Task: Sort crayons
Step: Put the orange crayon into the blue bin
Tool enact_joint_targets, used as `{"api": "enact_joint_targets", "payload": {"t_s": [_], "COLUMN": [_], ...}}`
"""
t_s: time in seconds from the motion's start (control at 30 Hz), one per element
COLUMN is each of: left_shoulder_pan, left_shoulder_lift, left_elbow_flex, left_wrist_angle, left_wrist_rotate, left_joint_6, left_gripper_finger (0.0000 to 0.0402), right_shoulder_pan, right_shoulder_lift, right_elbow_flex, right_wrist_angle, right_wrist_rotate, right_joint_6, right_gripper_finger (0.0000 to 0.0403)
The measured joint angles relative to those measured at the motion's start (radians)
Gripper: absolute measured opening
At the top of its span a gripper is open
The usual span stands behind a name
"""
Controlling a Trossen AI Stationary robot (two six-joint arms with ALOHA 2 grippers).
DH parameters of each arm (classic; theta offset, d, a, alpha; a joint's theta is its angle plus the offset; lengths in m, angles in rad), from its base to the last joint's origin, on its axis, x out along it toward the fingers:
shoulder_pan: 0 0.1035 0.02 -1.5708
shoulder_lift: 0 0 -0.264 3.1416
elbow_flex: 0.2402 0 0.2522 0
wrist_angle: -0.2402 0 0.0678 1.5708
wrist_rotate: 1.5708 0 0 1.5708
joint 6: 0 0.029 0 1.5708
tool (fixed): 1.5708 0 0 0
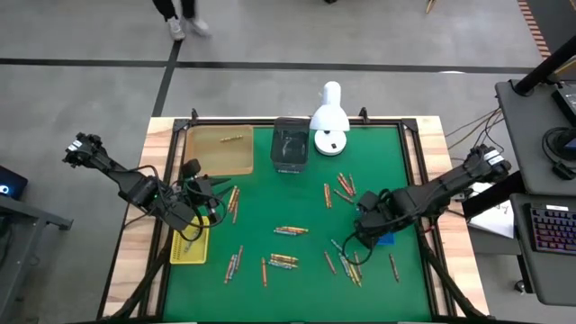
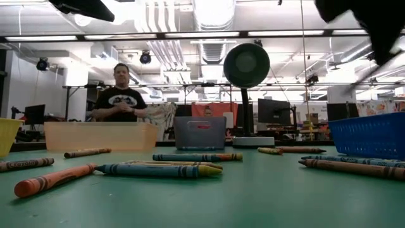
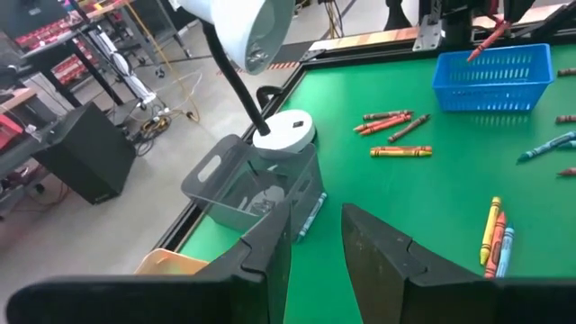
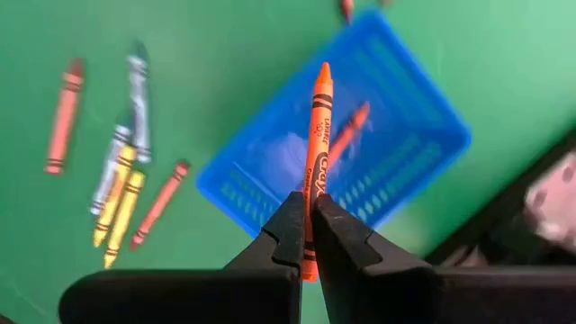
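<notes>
One orange crayon stands lengthwise from right pincer.

You're looking at a matt green table cover, cloth-like and smooth, edged at nine and three o'clock by bare pale wood. The crayons wear dull paper wrappers. Your blue basket is perforated plastic, the clear bin translucent plastic, the white lamp glossy.
</notes>
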Motion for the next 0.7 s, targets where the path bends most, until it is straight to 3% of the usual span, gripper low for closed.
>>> {"api": "enact_joint_targets", "payload": {"t_s": [0.33,0.7], "left_shoulder_pan": [0.0,0.0], "left_shoulder_lift": [0.0,0.0], "left_elbow_flex": [0.0,0.0], "left_wrist_angle": [0.001,0.001], "left_wrist_rotate": [0.0,0.001], "left_joint_6": [0.002,0.005], "left_gripper_finger": [0.0084,0.0084], "right_shoulder_pan": [0.003,0.003], "right_shoulder_lift": [-0.019,-0.013], "right_elbow_flex": [-0.175,-0.224], "right_wrist_angle": [0.057,0.077], "right_wrist_rotate": [-0.06,-0.031], "right_joint_6": [0.152,0.193], "right_gripper_finger": [0.0012,0.0013]}}
